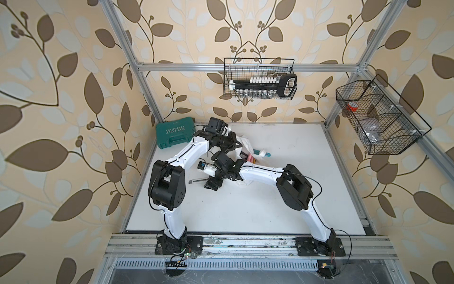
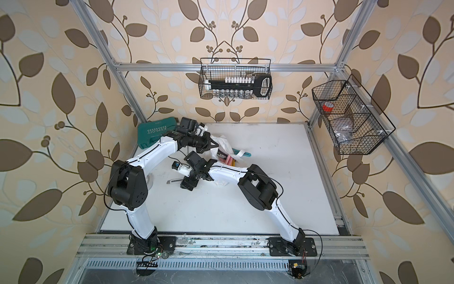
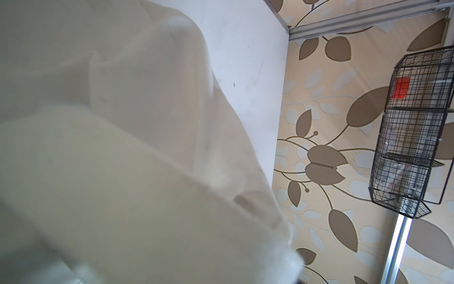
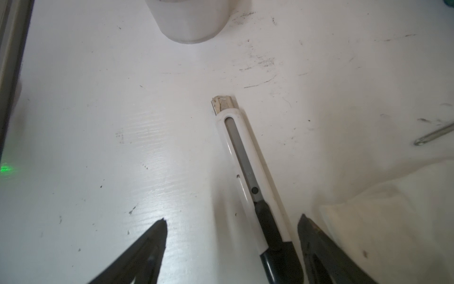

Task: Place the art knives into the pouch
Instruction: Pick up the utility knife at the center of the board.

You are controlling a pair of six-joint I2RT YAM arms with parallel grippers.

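Lying flat, one art knife, one pouch

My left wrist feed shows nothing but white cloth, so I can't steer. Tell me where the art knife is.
Observer: The art knife lies flat on the table, outside the pouch.
Operator: Report the right pincer.
Observer: The right pincer is open. Its jaws stand either side of the knife's slider end and are not closed on it.
Operator: Now the left one.
Observer: In a top view the left pincer is shut on the pouch's cloth, farther from the robot's base than the knife.
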